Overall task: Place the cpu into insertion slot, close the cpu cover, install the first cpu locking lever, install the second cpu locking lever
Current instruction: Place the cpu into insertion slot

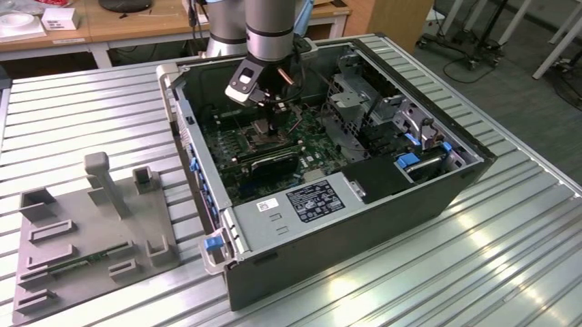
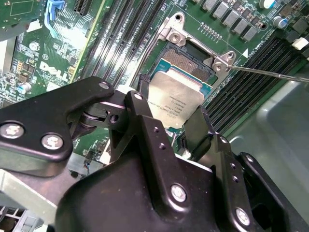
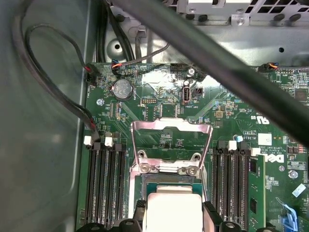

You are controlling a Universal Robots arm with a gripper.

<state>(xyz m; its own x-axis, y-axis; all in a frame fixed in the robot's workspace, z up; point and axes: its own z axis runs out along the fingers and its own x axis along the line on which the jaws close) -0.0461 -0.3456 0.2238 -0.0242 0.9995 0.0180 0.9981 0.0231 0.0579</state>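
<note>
In both wrist views my gripper (image 2: 171, 110) is shut on the cpu (image 2: 176, 99), a flat silver square pinched at two opposite edges by the black fingers (image 2: 140, 113). The cpu hangs slightly tilted just over the insertion slot (image 2: 186, 60), and part of the slot's tan pin field shows beyond the chip. In the first wrist view the cpu (image 3: 173, 210) sits between the fingertips (image 3: 210, 212), and the cpu cover (image 3: 193, 126) stands swung up and open behind the socket. The exterior view shows the gripper (image 1: 266, 128) lowered inside the open computer case onto the green motherboard (image 1: 314, 139).
A thin metal lever rod (image 2: 270, 72) sticks out beside the socket. Long black memory slots (image 3: 106, 188) flank it on both sides. Black cables (image 3: 53, 92) run along the case wall (image 1: 318, 231). A grey fixture plate (image 1: 91, 231) lies on the table at the exterior view's left.
</note>
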